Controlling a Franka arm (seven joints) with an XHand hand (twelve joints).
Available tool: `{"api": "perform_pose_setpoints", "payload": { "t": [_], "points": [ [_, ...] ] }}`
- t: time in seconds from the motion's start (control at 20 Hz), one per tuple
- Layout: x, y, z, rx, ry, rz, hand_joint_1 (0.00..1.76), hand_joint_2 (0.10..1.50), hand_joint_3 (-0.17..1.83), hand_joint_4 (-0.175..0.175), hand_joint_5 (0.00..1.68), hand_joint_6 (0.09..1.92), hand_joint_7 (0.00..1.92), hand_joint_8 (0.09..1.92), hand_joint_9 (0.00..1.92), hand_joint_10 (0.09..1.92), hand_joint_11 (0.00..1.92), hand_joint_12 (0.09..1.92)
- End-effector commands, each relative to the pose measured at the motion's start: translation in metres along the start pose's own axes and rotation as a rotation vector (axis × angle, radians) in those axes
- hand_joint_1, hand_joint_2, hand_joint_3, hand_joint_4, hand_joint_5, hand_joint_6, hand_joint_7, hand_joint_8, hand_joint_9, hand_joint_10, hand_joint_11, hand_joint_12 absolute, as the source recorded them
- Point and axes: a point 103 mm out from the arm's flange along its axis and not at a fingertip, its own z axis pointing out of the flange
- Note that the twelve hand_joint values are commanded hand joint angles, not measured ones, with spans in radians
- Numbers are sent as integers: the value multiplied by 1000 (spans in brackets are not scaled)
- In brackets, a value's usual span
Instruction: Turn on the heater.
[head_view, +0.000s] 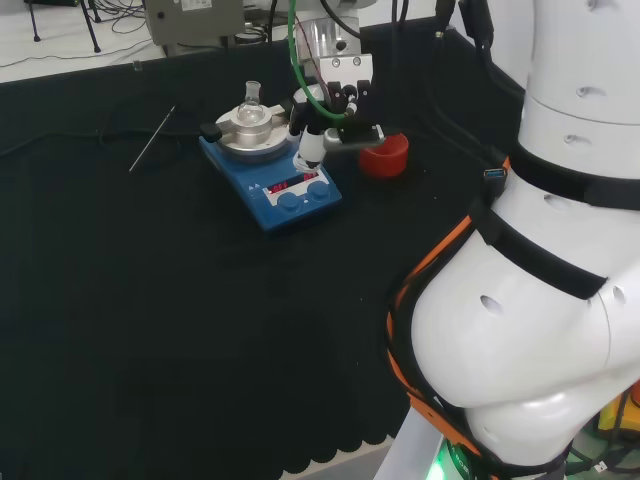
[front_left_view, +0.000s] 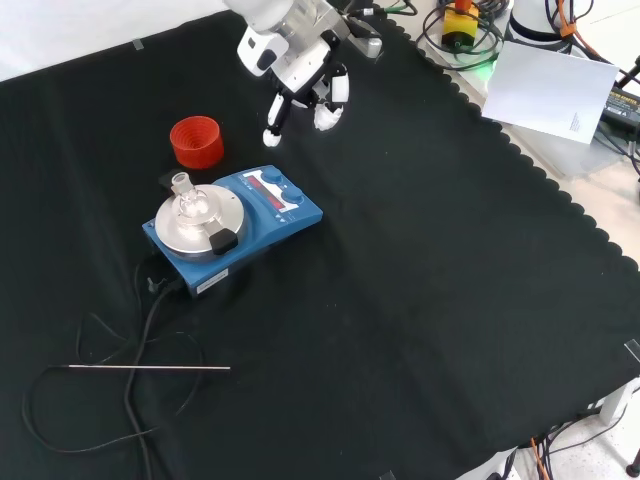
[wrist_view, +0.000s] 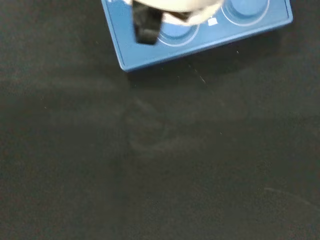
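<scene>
So from my seat the blue box-shaped heater with the round silver top plate (head_view: 270, 180) sits toward the far left of the black cloth (head_view: 150, 320) in the head view. A small clear glass flask (front_left_view: 190, 200) stands on its plate. The panel with the red display and two round blue knobs (wrist_view: 245, 10) faces the open cloth. In the wrist view I see that front edge of the blue box close up.

The black and white hand (front_left_view: 300, 85) hovers just above the panel end of the heater, one finger (head_view: 312, 148) pointing down at it, the rest tucked in and holding nothing. Can't tell if the tip actually touches.

A red ribbed ring stand (front_left_view: 196, 142) sits near the heater, and a thin metal rod (front_left_view: 150, 368) lies well apart on the cloth
</scene>
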Motion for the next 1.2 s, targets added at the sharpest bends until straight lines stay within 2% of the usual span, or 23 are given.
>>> {"api": "perform_pose_setpoints", "payload": {
  "t": [0.05, 0.15, 0.35, 0.8, 1.2],
  "points": [
    [-7, 6, 5, 101, -50, 24, 1373, 732, 818, -105, 474, 87, 1871, 1548, 1920, 1672, 1920, 1679],
    [-6, 8, 9, 134, -47, 18, 1446, 691, 939, -102, 446, 87, 1874, 1576, 1920, 1687, 1920, 1657],
    [-6, 12, 16, 187, -59, 8, 1482, 655, 1031, -91, 365, 87, 1880, 1585, 1920, 1694, 1920, 1642],
    [-5, 20, 32, 235, -63, -6, 1490, 652, 1057, -73, 283, 87, 1879, 1584, 1920, 1692, 1920, 1632],
    [-1, 25, 43, 252, -64, -19, 1492, 652, 1065, -69, 268, 87, 1877, 1585, 1920, 1691, 1920, 1620]
  ]
}}
